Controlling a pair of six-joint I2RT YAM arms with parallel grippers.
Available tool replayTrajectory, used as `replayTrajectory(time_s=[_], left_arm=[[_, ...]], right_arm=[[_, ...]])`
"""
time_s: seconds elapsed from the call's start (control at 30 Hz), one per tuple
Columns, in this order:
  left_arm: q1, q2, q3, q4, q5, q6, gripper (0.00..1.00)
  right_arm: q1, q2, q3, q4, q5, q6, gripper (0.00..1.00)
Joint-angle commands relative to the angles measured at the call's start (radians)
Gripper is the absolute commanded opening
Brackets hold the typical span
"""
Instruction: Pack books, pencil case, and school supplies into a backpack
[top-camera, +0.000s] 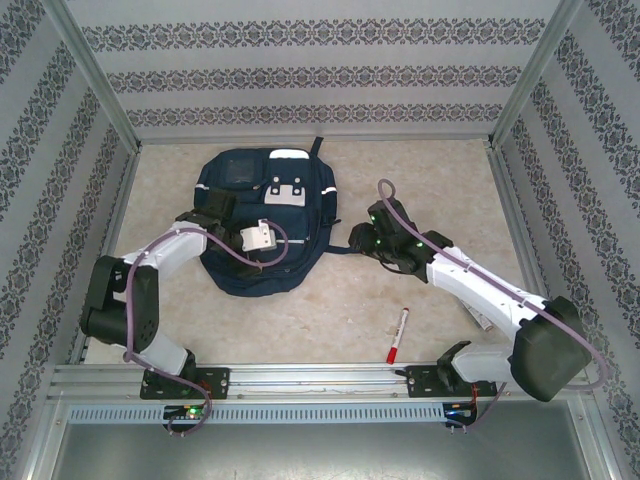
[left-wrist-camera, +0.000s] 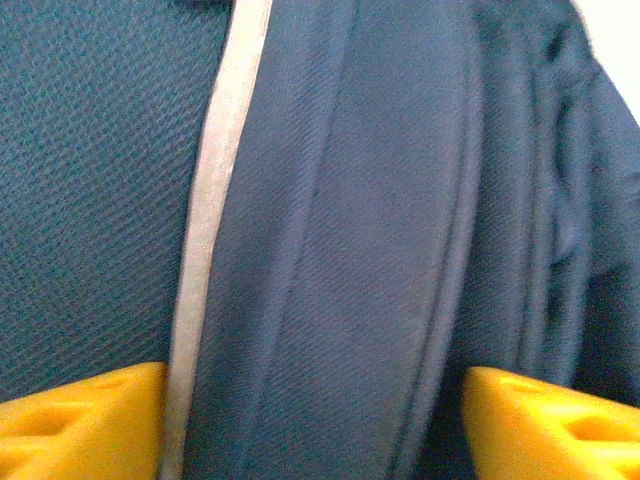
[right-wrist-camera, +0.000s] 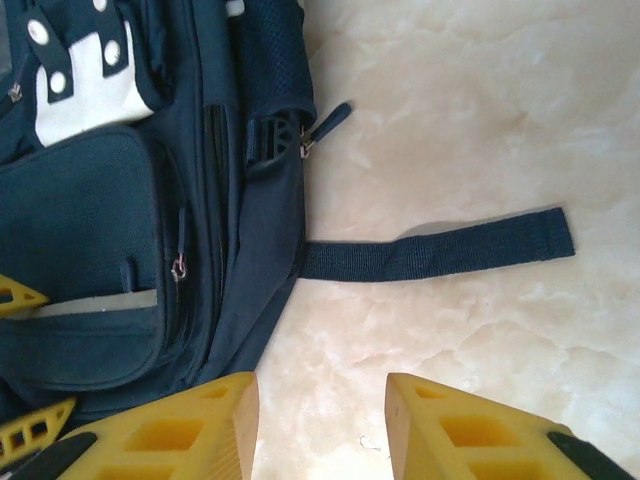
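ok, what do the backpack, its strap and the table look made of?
Backpack: navy woven fabric, matte; diagonal weave visible, likely synthetic.
Strap: ribbed woven webbing.
Table: smooth cream marble pattern, soft sheen; stone or printed laminate, can't tell.

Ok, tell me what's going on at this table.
Two robot arms are at a navy backpack lying on the table. The left pincer is open, close up to its fabric; the right pincer is open beside it over bare table, holding nothing. The red-capped marker lies loose on the table, not yet packed.
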Motion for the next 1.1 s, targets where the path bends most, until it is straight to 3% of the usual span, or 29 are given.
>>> replayTrajectory(time_s=[0.0, 0.07, 0.17, 0.2, 0.33, 0.5, 0.7, 0.9, 1.07], left_arm=[[-0.025, 0.046, 0.019, 0.125, -0.183, -0.178, 0.60], [-0.038, 0.078, 0.049, 0.139, -0.267, -0.233, 0.48], [-0.065, 0.123, 0.138, 0.037, -0.303, -0.278, 0.11], [-0.078, 0.133, 0.179, -0.036, -0.292, -0.310, 0.09], [-0.150, 0.138, 0.316, -0.237, -0.198, -0.452, 0.04], [-0.195, 0.127, 0.421, -0.349, -0.088, -0.638, 0.00], [-0.197, 0.126, 0.457, -0.389, -0.012, -0.673, 0.00], [-0.197, 0.150, 0.492, -0.413, 0.069, -0.684, 0.00], [-0.197, 0.159, 0.496, -0.420, 0.068, -0.672, 0.00]], right_arm=[[-0.005, 0.031, 0.005, 0.028, -0.050, -0.019, 0.38], [-0.001, 0.043, 0.022, 0.016, -0.056, -0.028, 0.38], [0.009, 0.052, 0.023, 0.042, -0.064, -0.035, 0.38], [0.013, 0.060, 0.026, 0.048, -0.078, -0.050, 0.38], [0.030, 0.083, 0.062, 0.009, -0.108, -0.073, 0.37], [0.070, 0.108, 0.081, 0.051, -0.139, -0.023, 0.39], [0.124, 0.171, 0.069, 0.158, -0.127, -0.015, 0.42], [0.176, 0.243, 0.111, 0.145, -0.025, -0.176, 0.42], [0.205, 0.286, 0.131, 0.103, 0.043, -0.286, 0.44]])
